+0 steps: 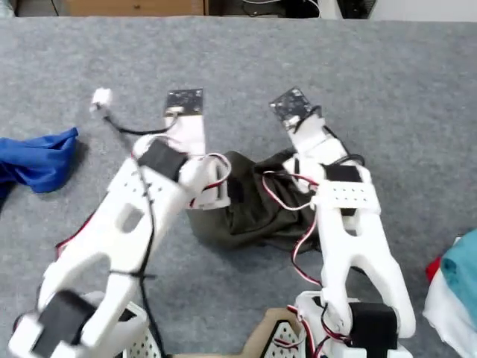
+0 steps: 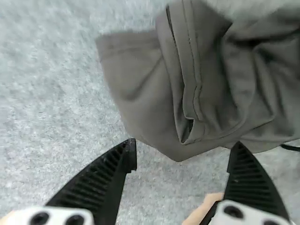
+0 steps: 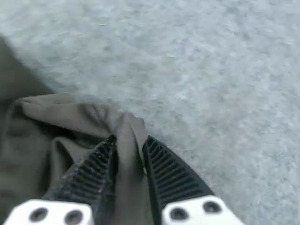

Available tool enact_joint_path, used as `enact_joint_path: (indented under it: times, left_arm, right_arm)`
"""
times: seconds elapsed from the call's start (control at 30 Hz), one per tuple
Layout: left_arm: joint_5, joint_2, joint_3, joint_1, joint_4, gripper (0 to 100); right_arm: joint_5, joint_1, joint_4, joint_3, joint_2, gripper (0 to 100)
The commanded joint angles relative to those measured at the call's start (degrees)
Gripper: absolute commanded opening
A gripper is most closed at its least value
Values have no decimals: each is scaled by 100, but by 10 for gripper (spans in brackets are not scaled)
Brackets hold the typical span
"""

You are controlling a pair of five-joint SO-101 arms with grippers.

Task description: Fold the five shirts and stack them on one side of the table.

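A dark olive-grey shirt [image 1: 250, 212] lies crumpled on the grey carpeted table [image 1: 373, 67], between my two arms. In the left wrist view my left gripper [image 2: 183, 145] stands open just off the shirt's [image 2: 206, 70] folded edge, with its fingers on either side of the lowest corner and nothing held. My right gripper [image 3: 130, 139] is shut on a raised fold of the same shirt [image 3: 61, 112], and bare carpet lies beyond it. The left arm [image 1: 141, 201] meets the shirt at its left side. The right arm [image 1: 339, 201] stands over its right side.
A crumpled blue shirt [image 1: 41, 158] lies at the table's left edge. Teal, white and red cloth [image 1: 458, 287] is piled at the right edge. The arm bases and a piece of cardboard [image 1: 261, 335] occupy the near edge. Bare carpet stretches across the far half.
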Motion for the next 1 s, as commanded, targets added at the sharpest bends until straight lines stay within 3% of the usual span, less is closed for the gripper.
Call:
enact_joint_path:
  times: [0.0,0.27,0.4,0.57,0.83,0.97]
  left_arm:
    - [70,804,-756,88,-70,315]
    - [70,2782,-1811,167,53,314]
    - [70,3002,-2031,624,668,314]
    - [70,3011,-2013,826,712,313]
    - [35,3011,-2066,870,668,135]
    - [35,3011,-2013,870,545,115]
  right_arm:
    - [62,356,-211,22,-110,5]
    - [62,549,-220,31,-101,5]
    - [62,549,-220,31,-101,5]
    - [62,558,-369,75,-92,5]
    - [62,558,-369,75,-92,5]
    - [53,558,-369,75,-92,5]
